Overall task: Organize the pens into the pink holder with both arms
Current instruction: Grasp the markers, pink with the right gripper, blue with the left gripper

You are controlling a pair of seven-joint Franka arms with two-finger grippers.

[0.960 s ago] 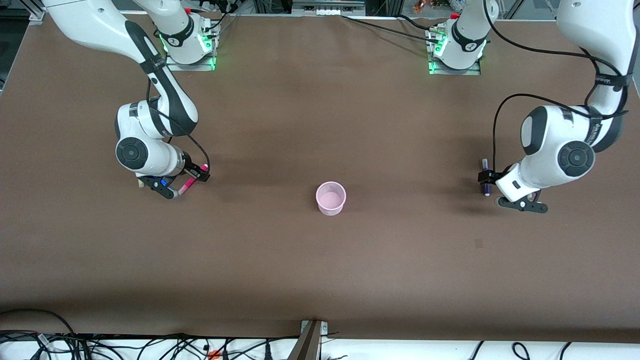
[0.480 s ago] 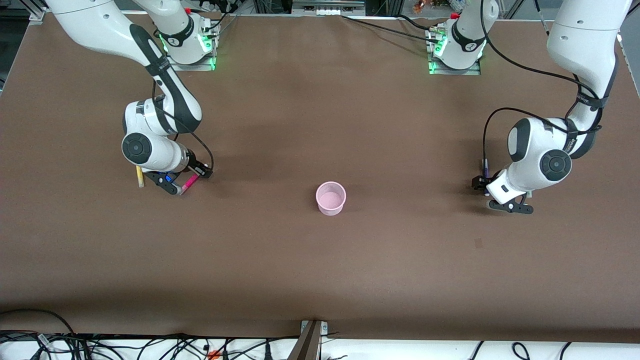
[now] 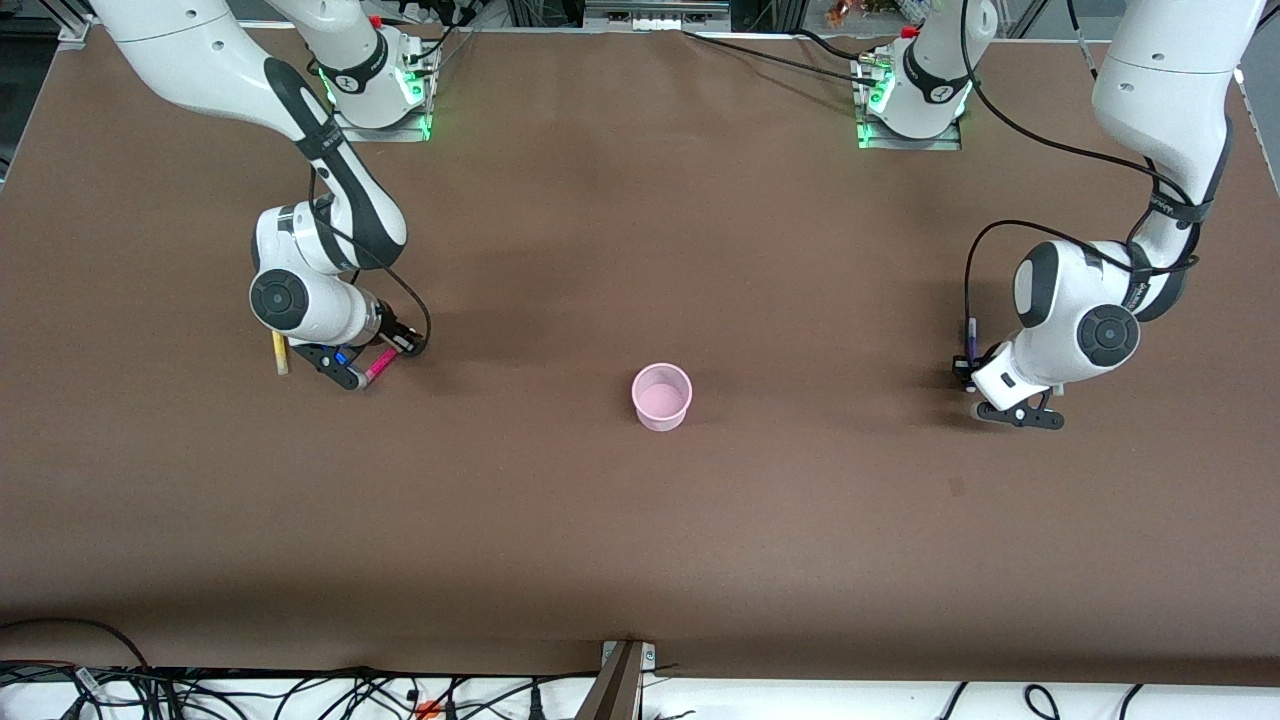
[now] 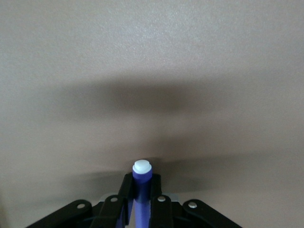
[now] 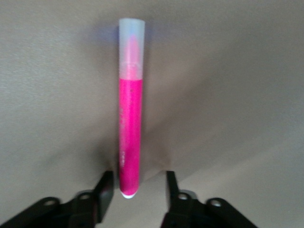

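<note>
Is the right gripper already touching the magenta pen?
Apart. The right wrist view shows the magenta pen between the right gripper's open fingers, with gaps on both sides.

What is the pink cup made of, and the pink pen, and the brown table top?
The pink holder looks like thin, opaque plastic: pale, smooth, the table does not show through its wall. The magenta pen seems glossy plastic with a frosted clear cap. The table looks covered in a matte, slightly grainy brown sheet, maybe felt or paper; I cannot tell which.
</note>
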